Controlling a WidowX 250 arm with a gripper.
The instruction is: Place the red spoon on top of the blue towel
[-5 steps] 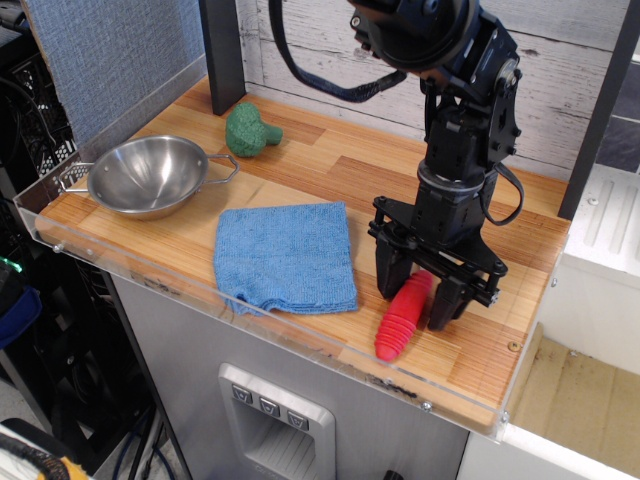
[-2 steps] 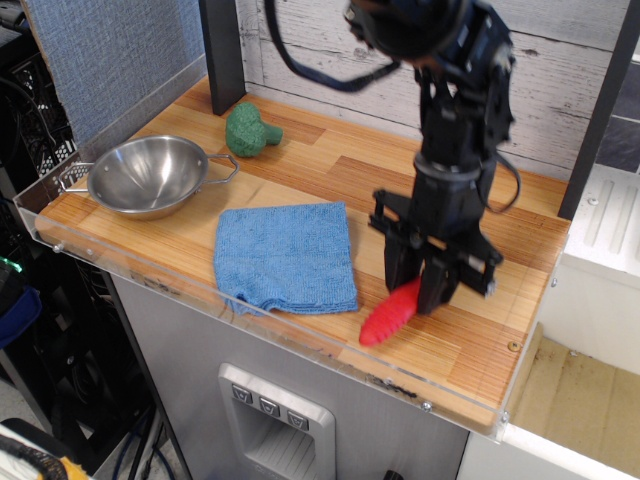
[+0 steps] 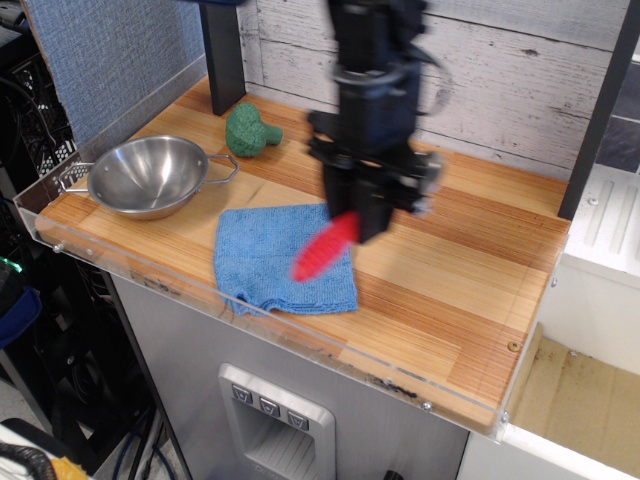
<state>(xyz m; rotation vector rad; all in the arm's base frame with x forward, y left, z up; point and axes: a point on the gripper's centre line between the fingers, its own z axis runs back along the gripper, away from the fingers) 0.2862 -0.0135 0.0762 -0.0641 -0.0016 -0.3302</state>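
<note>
Gripper (image 3: 352, 222) clenched on the red spoon (image 3: 325, 250). Its handle slants down-left, hanging above the blue towel (image 3: 270, 262).

A robot test bench dressed as a toy kitchen

A wood-plank worktop (image 3: 450, 270) with a clear acrylic lip sits on a grey cabinet with buttons (image 3: 270, 408), backed by whitewashed board panelling (image 3: 520, 80); a steel bowl (image 3: 148, 176), a green toy broccoli (image 3: 250, 130) and a blue towel (image 3: 270, 255) lie on it, while black crates and cables (image 3: 25, 130) crowd the left edge
</note>
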